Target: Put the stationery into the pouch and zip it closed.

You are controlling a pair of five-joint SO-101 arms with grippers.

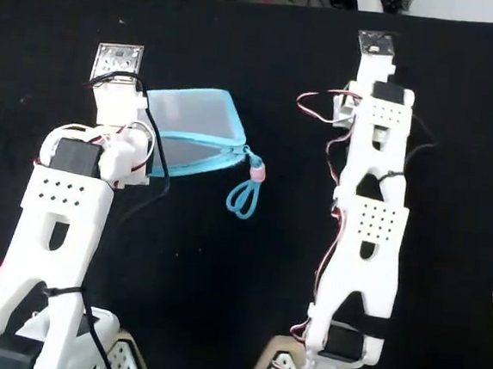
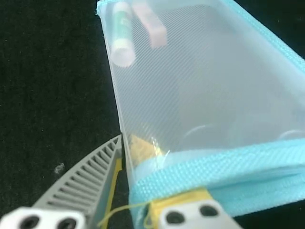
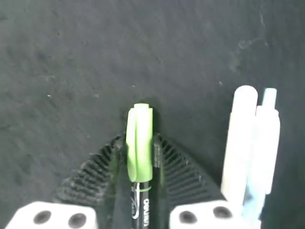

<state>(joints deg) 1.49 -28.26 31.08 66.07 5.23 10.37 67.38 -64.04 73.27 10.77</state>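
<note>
Two white arms stand side by side on the black surface in the high view. The left arm rises from its base at the near left corner, bends at the elbow and brings its wrist to the left edge of the pouch. The pouch is a clear mesh bag with teal trim, lying flat toward the far left of the surface. Two teal zip edges run apart along its near side, so the mouth looks open. A teal pull cord with a pink bead trails from its right corner. The right arm stretches almost straight from its base toward the far edge, well apart from the pouch.

From the left wrist, the left end effector is clamped on a corner of the pouch. Its grey ribbed finger lies against one side of the mesh edge and the other jaw sits beneath the teal band. Through the mesh, at the pouch's far end, a green-and-white tube and a pink block lie just beside each other.

From the right wrist, the right end effector pinches a green pen between its dark ribbed fingers. The pen points outward along them, over the bare surface. Whether its tip touches the surface cannot be told. Near it a white pen and a pale blue pen lie on the surface, side by side and touching.
</note>
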